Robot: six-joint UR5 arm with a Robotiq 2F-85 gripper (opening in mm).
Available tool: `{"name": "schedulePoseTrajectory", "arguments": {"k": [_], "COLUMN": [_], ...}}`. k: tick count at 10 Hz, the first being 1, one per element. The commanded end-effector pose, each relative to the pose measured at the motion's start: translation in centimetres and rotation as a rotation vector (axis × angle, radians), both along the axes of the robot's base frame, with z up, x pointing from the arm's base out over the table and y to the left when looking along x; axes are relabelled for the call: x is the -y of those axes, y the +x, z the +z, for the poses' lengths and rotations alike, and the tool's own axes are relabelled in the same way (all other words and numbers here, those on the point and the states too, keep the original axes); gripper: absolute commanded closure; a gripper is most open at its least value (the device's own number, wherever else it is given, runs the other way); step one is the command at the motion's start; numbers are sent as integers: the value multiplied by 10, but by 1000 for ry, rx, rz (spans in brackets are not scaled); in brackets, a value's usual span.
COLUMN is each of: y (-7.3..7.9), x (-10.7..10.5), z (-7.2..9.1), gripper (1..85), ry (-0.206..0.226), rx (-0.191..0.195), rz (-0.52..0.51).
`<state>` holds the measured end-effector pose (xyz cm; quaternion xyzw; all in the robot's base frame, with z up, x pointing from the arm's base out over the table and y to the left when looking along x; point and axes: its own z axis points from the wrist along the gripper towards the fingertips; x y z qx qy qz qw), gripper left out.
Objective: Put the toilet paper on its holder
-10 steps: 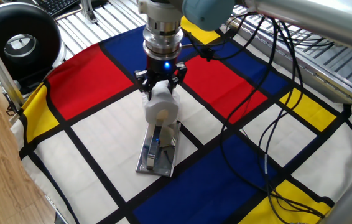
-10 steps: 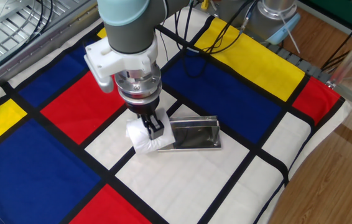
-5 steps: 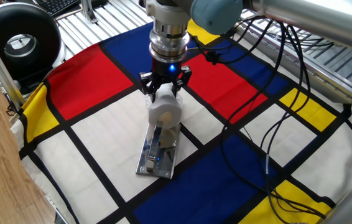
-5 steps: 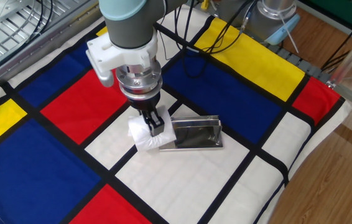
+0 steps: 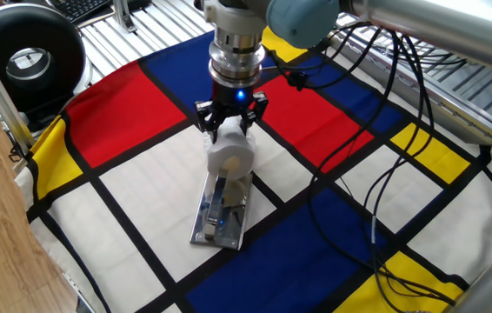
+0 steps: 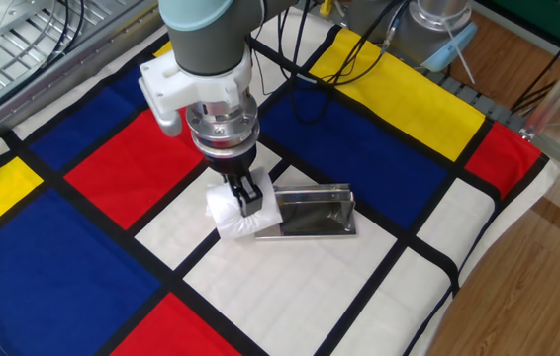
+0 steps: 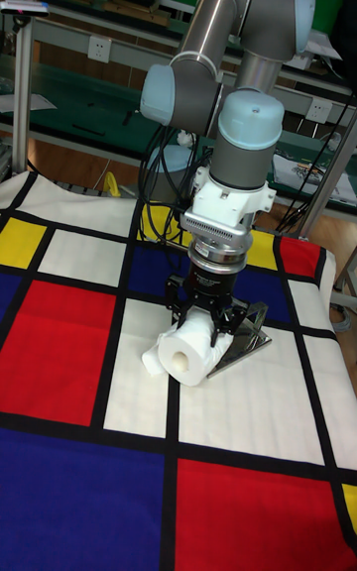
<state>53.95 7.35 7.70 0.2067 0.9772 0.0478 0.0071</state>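
One white toilet paper roll (image 5: pixel 229 155) lies on its side at one end of the holder (image 5: pixel 221 211), its hollow core facing outward in the tall fixed view (image 7: pixel 184 353). The claw (image 5: pixel 232 124) comes straight down from above, its two dark fingers (image 6: pixel 247 194) closed on the roll's top. The roll sits across the black line between two white squares of the cloth (image 6: pixel 379 148), and the holder reaches over one of them. The holder is a shiny metal plate lying flat, with its bar raised a little over the plate (image 6: pixel 312 214); the roll covers the plate's end nearest the claw, and whether the bar enters the core cannot be told.

The cloth spreads over the bench in red, blue, yellow and white blocks split by black lines. Black cables (image 5: pixel 385 139) trail across it beside the arm, well apart from the roll. A round black device (image 5: pixel 27 59) stands beyond the cloth's corner. A wooden floor (image 6: pixel 517 287) shows past the cloth's edge. Nothing lies on the two white squares besides the roll and holder.
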Motion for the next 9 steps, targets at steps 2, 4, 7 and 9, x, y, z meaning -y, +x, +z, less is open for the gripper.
{"name": "schedulePoseTrajectory", "arguments": {"k": [2,4,7,9], "y": [1,2,3,3], "x": [0,0,0,0], "z": [1,1,1,1], "gripper": [843,843,843,843], "ry": [5,4,3,3], "rx": [2,7,14,14], "rz": [5,11,21,20]}}
